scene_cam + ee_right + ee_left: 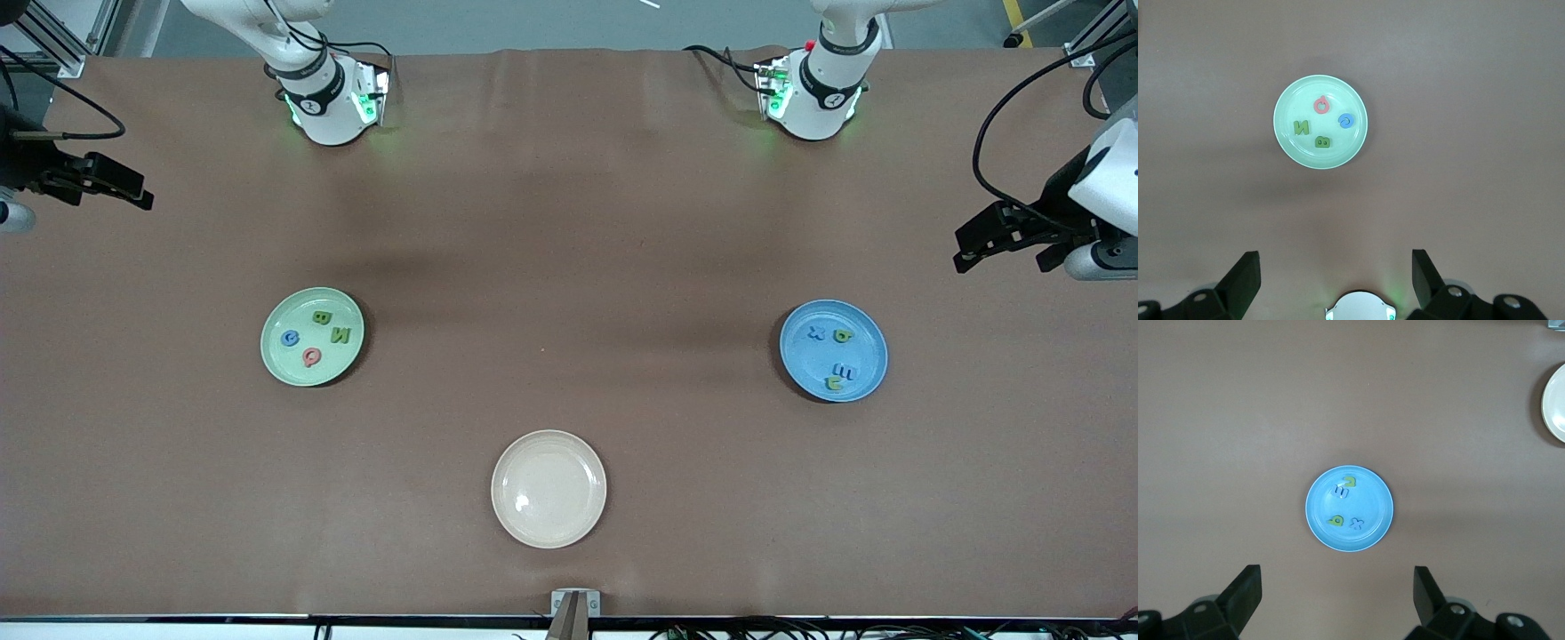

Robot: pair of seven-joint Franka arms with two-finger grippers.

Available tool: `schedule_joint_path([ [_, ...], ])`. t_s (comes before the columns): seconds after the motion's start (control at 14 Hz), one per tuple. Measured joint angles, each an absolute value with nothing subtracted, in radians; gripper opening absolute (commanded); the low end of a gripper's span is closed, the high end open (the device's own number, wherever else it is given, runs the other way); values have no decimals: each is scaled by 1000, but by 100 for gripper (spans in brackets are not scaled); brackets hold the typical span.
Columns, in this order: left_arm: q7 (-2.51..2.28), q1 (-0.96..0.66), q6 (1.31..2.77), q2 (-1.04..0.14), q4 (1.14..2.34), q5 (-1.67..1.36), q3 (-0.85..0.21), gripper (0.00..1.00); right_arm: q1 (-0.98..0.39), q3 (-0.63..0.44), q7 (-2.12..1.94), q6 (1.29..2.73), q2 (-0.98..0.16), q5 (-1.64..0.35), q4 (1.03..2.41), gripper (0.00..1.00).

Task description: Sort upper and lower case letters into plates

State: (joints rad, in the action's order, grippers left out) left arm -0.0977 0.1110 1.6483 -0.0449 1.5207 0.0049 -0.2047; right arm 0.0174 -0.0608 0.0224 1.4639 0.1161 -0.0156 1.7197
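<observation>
1. The mint green plate (pixel 311 337) sits at middle left of the front view, toward the right arm's end of the tabletop (pixel 569 222). It holds four upper-case letters: a green B (pixel 321 317), a green N (pixel 340 335), a blue C (pixel 290 338) and a pink Q (pixel 311 356), so this looks like the capitals' plate.
2. The blue plate (pixel 834 350), at middle right of that view, holds four small letters: a blue x (pixel 817 334), a green one (pixel 844 336) that may be a p or b, a blue m (pixel 841 372) and a green one (pixel 835 384) I cannot read. This looks like the lower-case plate.
3. The cream plate (pixel 548 488), lower centre, is empty; it probably served as the source, and the sorting appears finished.
4. The right end effector (pixel 111 188), at the left edge, hangs open and holds nothing, wide of the plates.
5. The left end effector (pixel 1013 242), at the right edge, is likewise open and empty. The left arm waits; the right is still moving slowly.
</observation>
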Motion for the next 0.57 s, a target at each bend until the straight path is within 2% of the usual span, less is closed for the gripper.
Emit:
schedule_joint_path([
  [0.29,-98,110,1646,-44,1519,6,-203,100,18,-58,23,1437,117,-16,1682,100],
  [0.57,-97,109,1641,-43,1519,7,-202,100,18,-53,22,1475,117,-16,1677,100],
])
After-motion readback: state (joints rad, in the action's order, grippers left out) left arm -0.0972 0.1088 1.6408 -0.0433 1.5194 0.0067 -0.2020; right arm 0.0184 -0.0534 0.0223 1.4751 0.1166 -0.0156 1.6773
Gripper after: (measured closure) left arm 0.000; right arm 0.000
